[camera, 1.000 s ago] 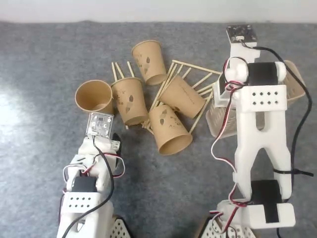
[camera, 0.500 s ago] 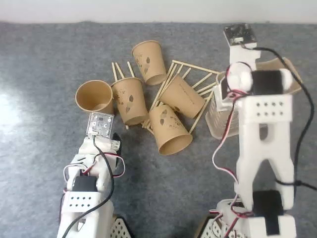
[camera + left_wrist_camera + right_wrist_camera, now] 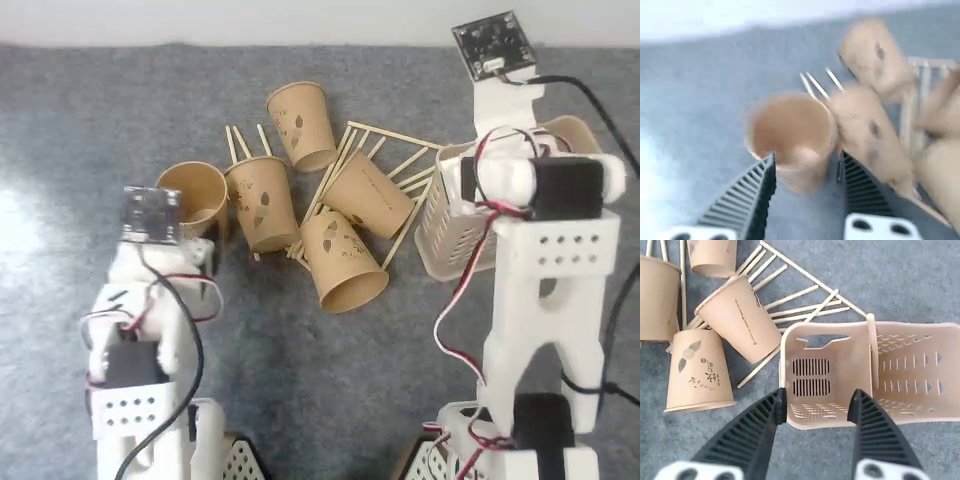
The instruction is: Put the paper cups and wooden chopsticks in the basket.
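Paper cup (image 3: pixel 790 132) stands beyond open left fingers (image 3: pixel 747 195).

A: Entry one, high view: light?
B: Bright, even, from overhead. One pale glare patch on the grey table (image 3: pixel 25 225), at the view's left edge.
A: Shadows?
B: Soft, short, tight under the paper cups (image 3: pixel 343 262).
A: Entry two, right wrist view?
B: Evenly lit; the basket (image 3: pixel 900 370) casts a faint shadow at its foot.
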You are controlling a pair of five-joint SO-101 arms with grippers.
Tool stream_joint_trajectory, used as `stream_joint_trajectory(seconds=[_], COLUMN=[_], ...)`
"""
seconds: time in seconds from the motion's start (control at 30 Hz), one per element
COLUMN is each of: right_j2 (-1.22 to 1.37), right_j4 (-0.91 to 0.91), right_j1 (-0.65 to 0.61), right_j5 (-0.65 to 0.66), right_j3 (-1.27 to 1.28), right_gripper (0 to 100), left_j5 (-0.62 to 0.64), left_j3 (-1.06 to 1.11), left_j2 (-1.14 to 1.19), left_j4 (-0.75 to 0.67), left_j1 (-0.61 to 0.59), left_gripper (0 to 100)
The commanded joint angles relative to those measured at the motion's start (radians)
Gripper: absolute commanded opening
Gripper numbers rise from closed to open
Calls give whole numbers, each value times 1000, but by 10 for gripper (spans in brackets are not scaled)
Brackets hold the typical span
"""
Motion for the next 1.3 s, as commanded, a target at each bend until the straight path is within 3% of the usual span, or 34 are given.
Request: stream_joint_trajectory(seconds=[0.0,0.13,0.23,0.47,0.63,0.87,1.07,1.27], right_j2=[-73,-194,-266,-297,-308,-308,-308,-308], right_j4=[35,41,41,30,-1,-113,-134,-136], right_j1=[64,197,337,625,733,754,740,699], right_j5=[18,84,129,244,275,275,270,269], right_j3=[-84,-75,5,241,400,542,546,563], right_gripper=[213,212,212,212,212,212,212,212], left_j5=[-132,-384,-471,-634,-756,-884,-884,-885], left_j3=[-104,-124,-240,-699,-929,-981,-983,-938], left_j2=[15,141,282,686,930,1146,1215,1218], left_j4=[-55,-72,-20,324,542,551,451,437], left_j1=[-69,-77,-78,-2,58,32,31,60], left_gripper=[193,193,193,193,193,193,193,182])
